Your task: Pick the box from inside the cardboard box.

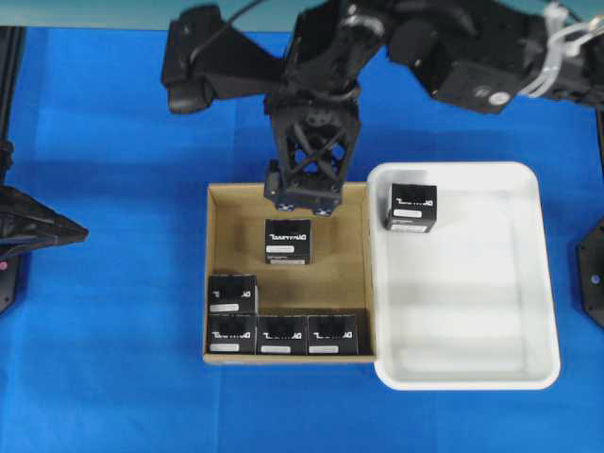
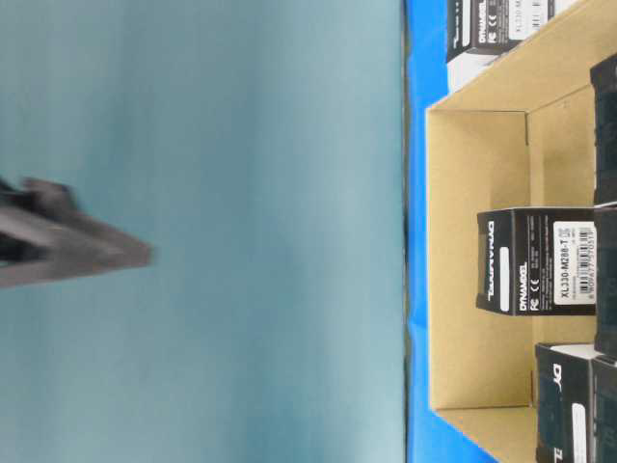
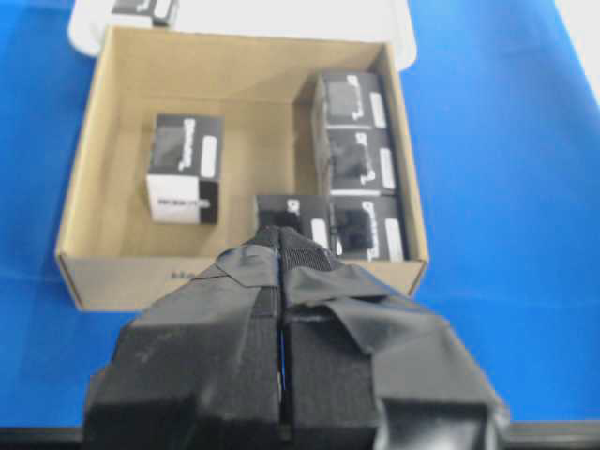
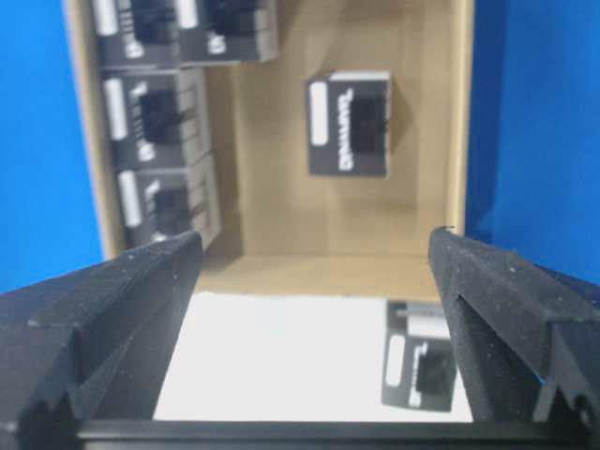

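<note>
The right gripper, jaws wide apart over the cardboard box's far edge, should drop squarely astride the lone box, clear of the walls

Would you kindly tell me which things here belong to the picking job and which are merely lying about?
Job:
- lone black box standing apart in the carton
- cardboard carton
- right gripper, open, above the carton's far edge

Lying about:
- four black boxes along the carton's near side
- white tray with one black box
- left gripper, shut, idle
- blue cloth
</note>
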